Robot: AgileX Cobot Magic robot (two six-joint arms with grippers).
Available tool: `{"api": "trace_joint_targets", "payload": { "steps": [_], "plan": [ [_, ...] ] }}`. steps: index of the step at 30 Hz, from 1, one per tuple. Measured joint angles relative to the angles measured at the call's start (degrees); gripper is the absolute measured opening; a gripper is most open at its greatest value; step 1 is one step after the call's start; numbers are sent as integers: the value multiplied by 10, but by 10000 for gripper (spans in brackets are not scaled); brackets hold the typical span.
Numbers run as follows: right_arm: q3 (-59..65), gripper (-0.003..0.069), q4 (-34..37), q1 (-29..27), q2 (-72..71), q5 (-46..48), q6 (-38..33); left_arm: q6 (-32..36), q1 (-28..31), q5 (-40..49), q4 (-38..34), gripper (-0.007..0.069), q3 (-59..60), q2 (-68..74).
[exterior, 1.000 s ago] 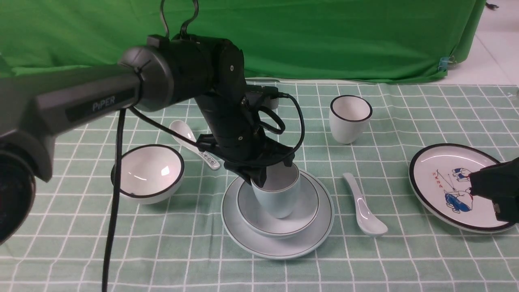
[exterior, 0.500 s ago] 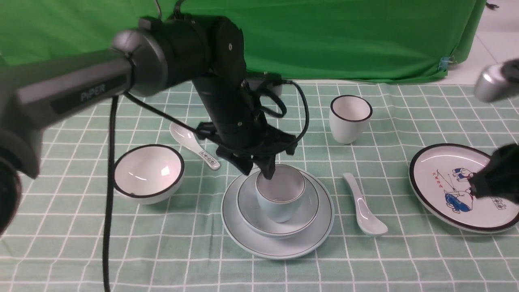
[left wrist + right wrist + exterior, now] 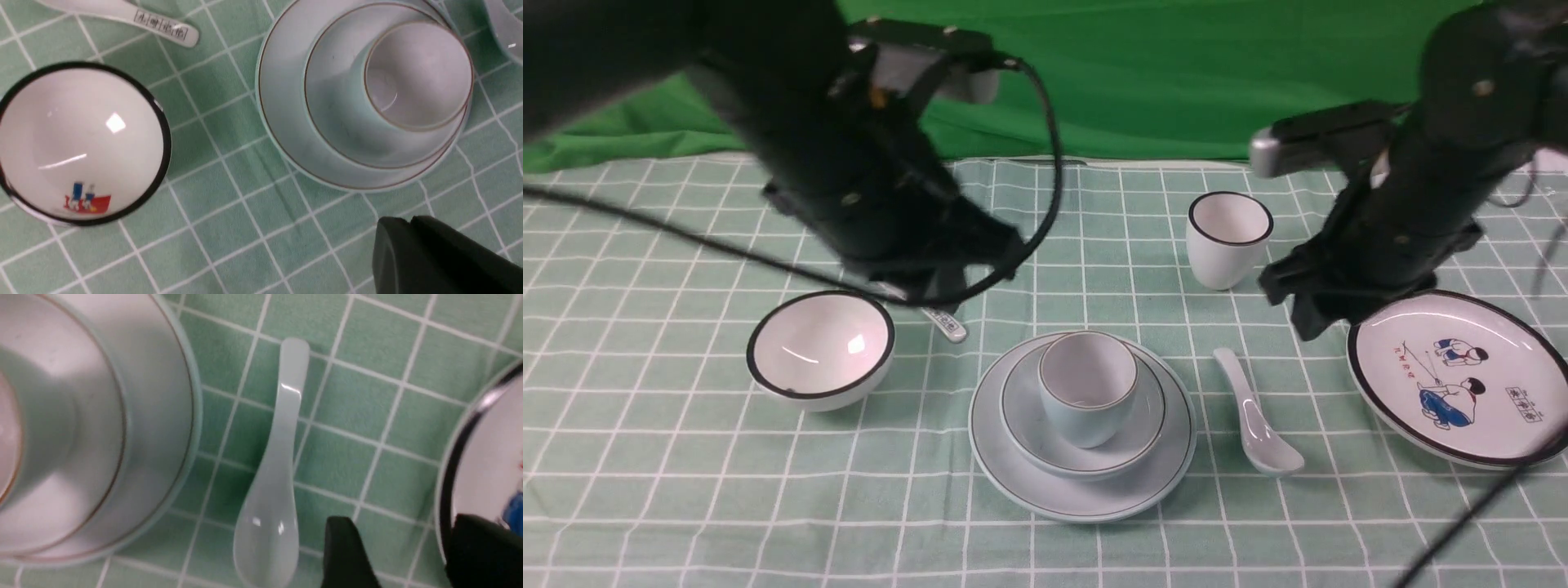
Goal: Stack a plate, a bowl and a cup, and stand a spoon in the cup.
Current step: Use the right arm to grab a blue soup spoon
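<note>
Bearing characters: patterned spoon [image 3: 139, 18] near plate [image 3: 278, 122]

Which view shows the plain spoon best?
The right wrist view: the spoon is large and whole, flat on the cloth beside the plate. The front view shows it whole but small. The left wrist view catches only a pale sliver at the frame edge, probably it.

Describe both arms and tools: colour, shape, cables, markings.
The left arm and right arm are matte black, with chunky rounded links. A silver-grey camera block sits on the left wrist, and the right wrist has a similar silver part. A black cable loops off the left arm. The left tool and right tool have plain black fingers. No lettering is readable.
</note>
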Motion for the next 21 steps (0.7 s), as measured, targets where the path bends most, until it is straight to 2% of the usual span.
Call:
{"api": "trace_joint_targets", "payload": {
  "steps": [6,12,20,21],
  "plan": [
    [-64,450,27,0,101,-18,-4,-23,0,-3,16,8,100,-112],
    [-97,452,66,0,160,-32,-7,-52,0,-3,17,9,128,-173],
    [-101,451,68,0,200,-32,-7,-68,0,4,42,9,139,-216],
    [-101,431,68,0,204,-29,-10,-70,0,5,49,9,140,-218]
  ]
}}
